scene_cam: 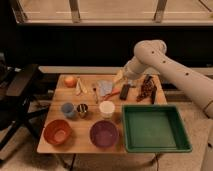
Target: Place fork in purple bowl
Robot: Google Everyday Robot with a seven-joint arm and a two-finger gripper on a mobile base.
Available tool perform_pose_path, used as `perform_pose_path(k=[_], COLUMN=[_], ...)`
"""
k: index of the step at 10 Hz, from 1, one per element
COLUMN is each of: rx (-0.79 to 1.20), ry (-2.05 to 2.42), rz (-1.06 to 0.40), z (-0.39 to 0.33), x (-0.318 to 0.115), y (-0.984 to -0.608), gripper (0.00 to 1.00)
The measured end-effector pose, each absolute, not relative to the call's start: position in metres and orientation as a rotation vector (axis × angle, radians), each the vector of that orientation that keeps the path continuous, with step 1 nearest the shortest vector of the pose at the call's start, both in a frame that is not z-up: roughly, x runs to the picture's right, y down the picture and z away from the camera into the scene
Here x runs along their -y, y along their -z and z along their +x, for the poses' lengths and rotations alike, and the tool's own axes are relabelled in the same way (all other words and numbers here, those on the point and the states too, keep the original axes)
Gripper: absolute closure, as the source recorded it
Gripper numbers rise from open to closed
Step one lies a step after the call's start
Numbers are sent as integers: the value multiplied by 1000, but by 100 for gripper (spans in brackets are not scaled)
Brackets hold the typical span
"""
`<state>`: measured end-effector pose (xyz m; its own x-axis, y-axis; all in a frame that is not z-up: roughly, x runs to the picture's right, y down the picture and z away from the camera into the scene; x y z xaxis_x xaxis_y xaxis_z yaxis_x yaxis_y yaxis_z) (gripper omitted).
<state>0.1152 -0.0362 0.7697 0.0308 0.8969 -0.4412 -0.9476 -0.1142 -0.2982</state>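
Fork (pixel 95 93), one; jaws over far table (pixel 58 101) edge

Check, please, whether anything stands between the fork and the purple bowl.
Yes: the white cup stands between the fork and the purple bowl. The gripper hovers near the table's far edge.
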Motion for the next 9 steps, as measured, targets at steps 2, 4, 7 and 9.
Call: perform_pose_path(k=[2,4,7,9], rx=[-86,-53,-13,25], ry=[-1526,-1477,-1400,-1374], rz=[-642,-688,-734,-740], z=[110,77,13,-12], x=[37,41,47,47], y=[-770,-780,-803,-816], gripper=[34,34,34,34])
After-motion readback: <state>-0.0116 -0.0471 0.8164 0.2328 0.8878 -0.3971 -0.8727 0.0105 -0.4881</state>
